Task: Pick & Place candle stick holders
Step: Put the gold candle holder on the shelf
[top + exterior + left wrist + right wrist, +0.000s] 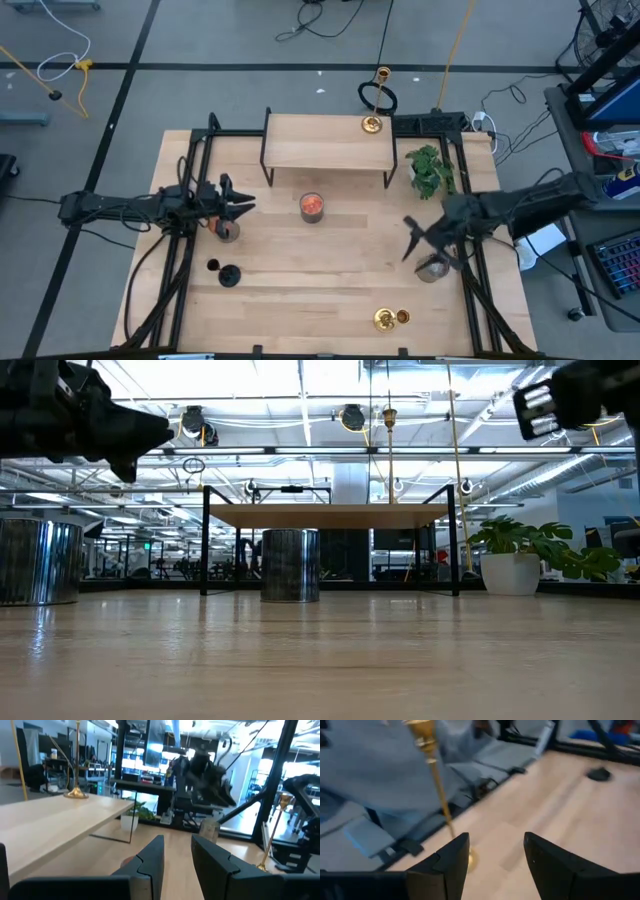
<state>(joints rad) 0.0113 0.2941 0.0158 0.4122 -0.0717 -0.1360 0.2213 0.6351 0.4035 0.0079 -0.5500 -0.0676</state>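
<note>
While both arms hover empty, right gripper gapes wide, left gripper slightly parted | gold candle stick holder at table's 5 o'clock, another on shelf, black holder at 8 o'clock | likely light, rigid, slippery, top-heavy: grip stem low.

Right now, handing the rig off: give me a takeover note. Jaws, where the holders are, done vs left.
Left gripper: jaws open, empty, over the table's left side.
Right gripper: jaws open, empty, over the right side, aimed toward the front gold holder.
Rear gold holder: upright on the raised shelf, right end.
Front gold holder: upright on the table near the front right edge.
Black holder: front left of the table.
Done: apparently one holder shelved. Left: likely the other two.
</note>
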